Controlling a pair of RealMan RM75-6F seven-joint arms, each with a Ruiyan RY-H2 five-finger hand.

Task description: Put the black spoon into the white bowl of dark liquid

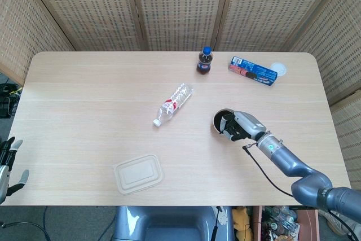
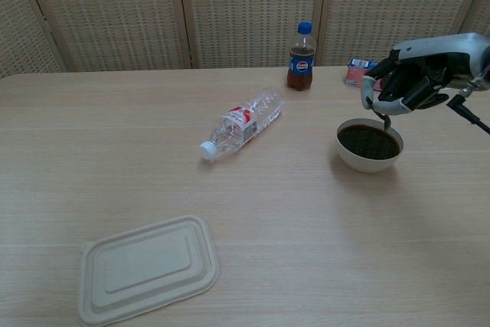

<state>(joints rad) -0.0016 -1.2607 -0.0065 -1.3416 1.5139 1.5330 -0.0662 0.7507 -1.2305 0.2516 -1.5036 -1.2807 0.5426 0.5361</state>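
Black spoon (image 2: pixel 385 122) in right robot hand (image 2: pixel 409 82)

Matt pale wood table (image 1: pixel 84 111)

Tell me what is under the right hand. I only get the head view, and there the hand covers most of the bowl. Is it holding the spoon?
Observer: Yes. In the chest view the right hand holds the black spoon, which hangs down from its fingers.
Operator: Is the hand touching the bowl?
Observer: No. It is above the white bowl, with a clear gap between the hand and the rim.
Operator: Is the spoon in the liquid?
Observer: Its lower end is over the far side of the dark liquid, close to the surface. I cannot tell whether it dips in.
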